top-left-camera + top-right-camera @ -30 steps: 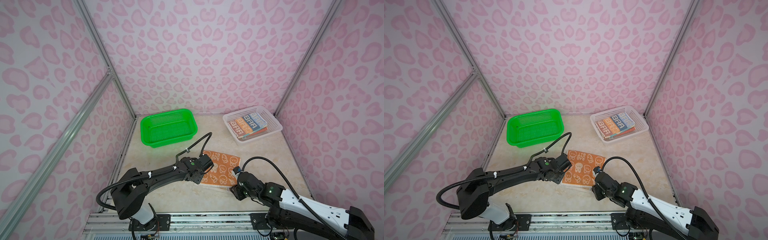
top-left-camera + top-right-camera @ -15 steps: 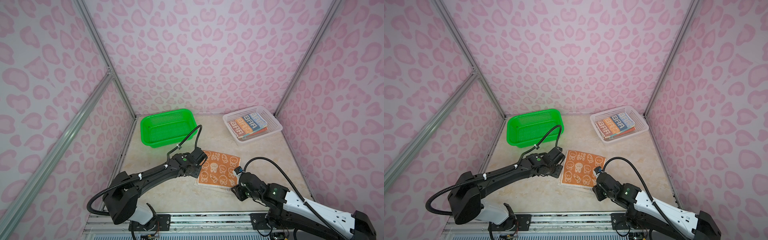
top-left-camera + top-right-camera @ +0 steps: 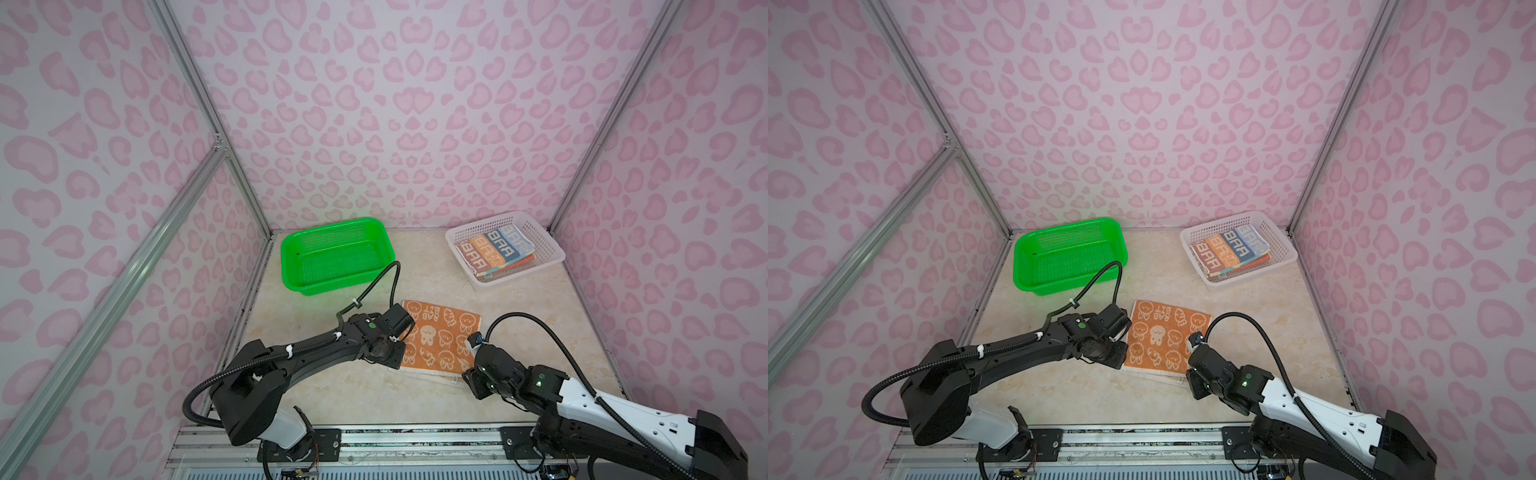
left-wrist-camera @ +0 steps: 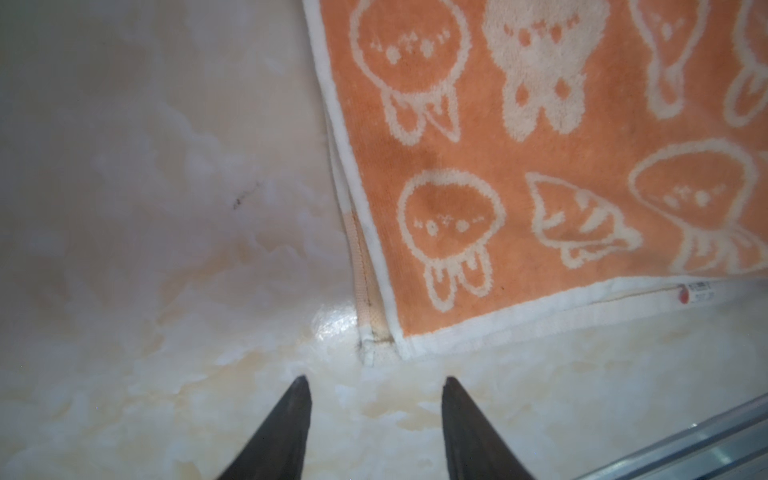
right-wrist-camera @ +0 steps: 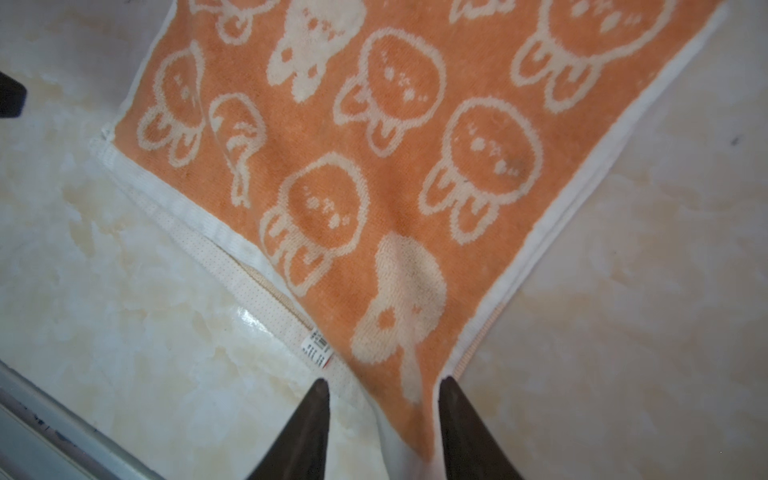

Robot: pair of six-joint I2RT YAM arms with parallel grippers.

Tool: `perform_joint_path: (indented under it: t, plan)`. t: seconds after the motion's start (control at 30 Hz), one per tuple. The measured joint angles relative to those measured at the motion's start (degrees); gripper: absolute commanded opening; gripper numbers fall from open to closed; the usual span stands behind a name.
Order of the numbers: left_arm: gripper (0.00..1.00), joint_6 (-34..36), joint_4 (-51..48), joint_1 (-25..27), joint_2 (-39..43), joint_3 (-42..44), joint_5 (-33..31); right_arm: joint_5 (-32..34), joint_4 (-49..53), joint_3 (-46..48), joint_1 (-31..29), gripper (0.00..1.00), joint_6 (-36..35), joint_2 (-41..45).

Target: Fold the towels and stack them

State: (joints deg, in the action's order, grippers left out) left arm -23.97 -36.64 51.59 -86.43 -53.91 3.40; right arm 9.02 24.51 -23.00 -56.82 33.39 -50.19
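Observation:
An orange towel (image 3: 440,336) (image 3: 1163,336) with white cartoon faces lies folded on the table's middle. My left gripper (image 4: 376,380) is open and empty, its tips on bare table just short of the towel's (image 4: 540,166) near-left corner. In both top views the left gripper (image 3: 392,361) (image 3: 1115,357) is at that edge. My right gripper (image 5: 380,382) (image 3: 469,374) is open, with the near-right corner of the towel (image 5: 395,166) lying between its fingers. A striped towel (image 3: 494,249) (image 3: 1229,249) with white letters lies folded in the white basket (image 3: 519,276).
A green basket (image 3: 336,286) (image 3: 1067,286) stands at the back left with nothing in it. The white basket (image 3: 1250,278) is at the back right. A metal rail (image 3: 374,436) runs along the table's front edge. Pink patterned walls close in three sides.
My left gripper has hardly moved, staying by the towel's near-left corner. The right gripper has stayed at the near-right corner, its fingers a little closer together.

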Motion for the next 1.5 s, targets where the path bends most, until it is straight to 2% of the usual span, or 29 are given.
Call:
perform_joint_path:
  t: [0.3, 0.47, 0.7, 0.87, 1.1, 1.5]
  plan:
    - [0.47, -2.97, 1.90, 0.70, -5.40, 0.00, 2.56, 0.70, -2.60, 0.07, -0.02, 0.44, -0.02, -2.01]
    - [0.40, -3.43, 2.51, 0.74, -6.78, -0.02, 3.28, 1.03, -2.80, 0.68, -0.02, 0.44, -0.02, -2.01]
    - [0.37, -4.00, 3.82, 0.81, -8.37, -0.13, 4.39, 1.03, -3.98, 1.16, -0.02, 0.44, -0.02, -3.10]
    - [0.25, -4.39, 3.98, 0.79, -9.75, -0.31, 4.55, 0.98, -5.18, 1.16, -0.02, 0.44, -0.02, -4.02]
    - [0.02, -4.44, 5.03, 0.76, -10.51, -0.76, 4.85, 0.96, -5.46, 1.20, -0.02, 0.44, -0.02, -4.70]
    - [0.02, -3.54, 1.64, 0.81, -7.48, -4.79, 4.20, 0.98, -5.95, 1.14, 0.00, 0.44, -0.04, -6.93]
